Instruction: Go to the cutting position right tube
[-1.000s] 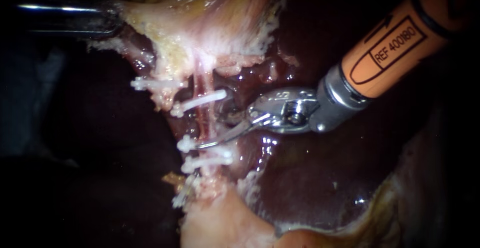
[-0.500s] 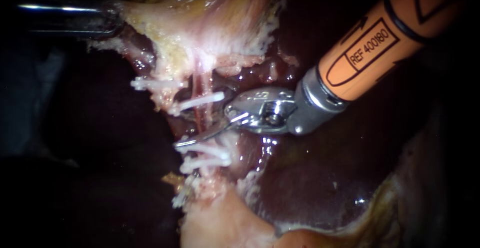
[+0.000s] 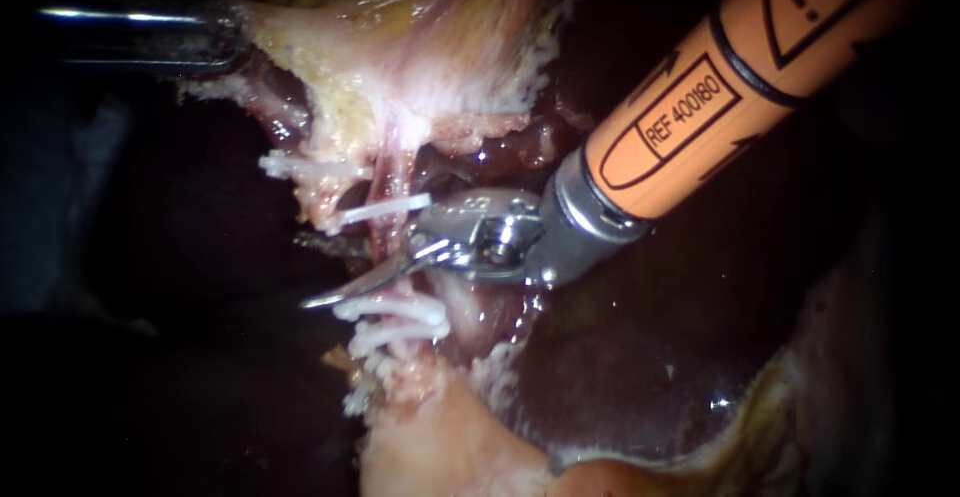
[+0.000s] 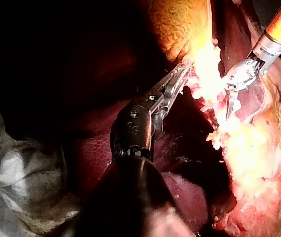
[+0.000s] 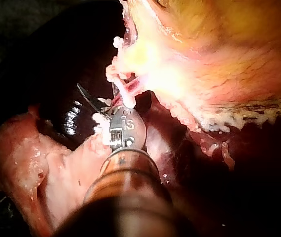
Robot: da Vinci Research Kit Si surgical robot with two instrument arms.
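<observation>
A thin pink tube (image 3: 397, 169) runs down from the pale gallbladder tissue (image 3: 400, 47). White clips cross it above (image 3: 385, 207) and below (image 3: 395, 309). My right instrument (image 3: 302, 272), on an orange shaft, reaches in from the upper right. Its two blades stand open across the tube between the clips: a bright blade (image 3: 350, 287) in front and a dark one (image 3: 330, 244) behind. My left instrument (image 3: 232, 42) comes in from the left, jaws shut on the gallbladder's edge. In the left wrist view those jaws (image 4: 181, 78) bite pale tissue. The right wrist view shows the blades (image 5: 98, 106) beside the tube (image 5: 133, 89).
Dark red liver (image 3: 620, 357) lies under and to the right of the tube. Another white clip (image 3: 310, 167) sits on a strand to the left, and more clips (image 3: 390, 337) cluster lower down. Pale fatty tissue (image 3: 440, 447) fills the lower middle.
My right instrument has slid left and slightly down. Its blade tips have passed the tube, which now lies between them. The left instrument has held still.
</observation>
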